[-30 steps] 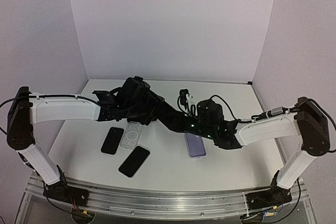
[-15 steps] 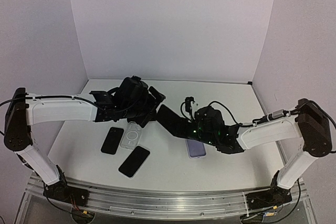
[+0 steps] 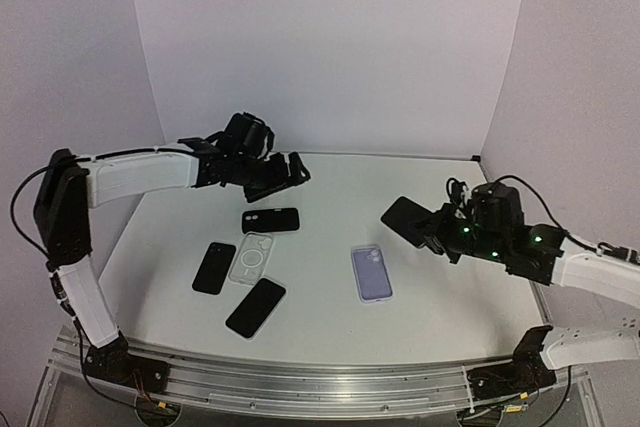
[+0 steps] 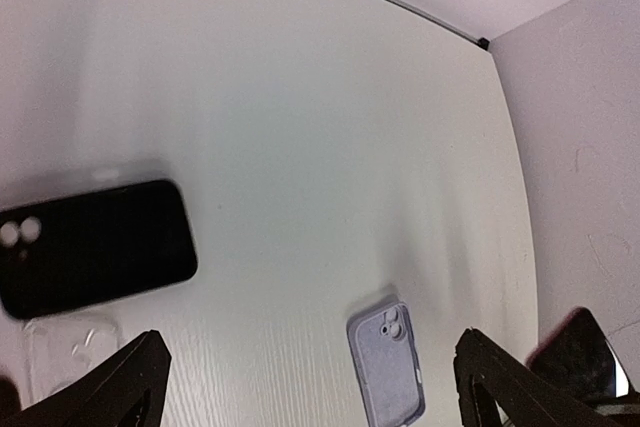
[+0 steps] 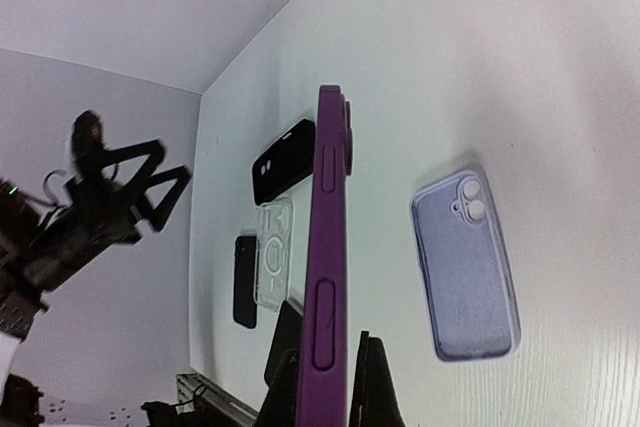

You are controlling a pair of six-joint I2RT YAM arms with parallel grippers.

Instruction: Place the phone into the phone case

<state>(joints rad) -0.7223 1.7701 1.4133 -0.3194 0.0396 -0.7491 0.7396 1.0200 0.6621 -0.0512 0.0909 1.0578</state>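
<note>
My right gripper (image 3: pixel 428 229) is shut on a purple-edged phone (image 3: pixel 405 219) and holds it in the air over the right of the table. In the right wrist view the phone (image 5: pixel 328 247) stands edge-on between my fingers (image 5: pixel 375 387). A lilac case (image 3: pixel 371 273) lies open side up on the table, also in the right wrist view (image 5: pixel 465 267) and the left wrist view (image 4: pixel 388 362). My left gripper (image 3: pixel 285 172) is open and empty, raised at the back left; its wrist view (image 4: pixel 310 342) shows wide-spread jaws.
A black case (image 3: pixel 270 220) lies open side up left of centre. A clear case (image 3: pixel 250 258) lies between two black phones (image 3: pixel 213 267) (image 3: pixel 255 307) at the front left. The table (image 3: pixel 330 197) ends at walls behind and on both sides.
The two grippers were together over the table's middle. My right arm has pulled back to the right with the phone. My left arm has moved toward the back, uncovering the black case.
</note>
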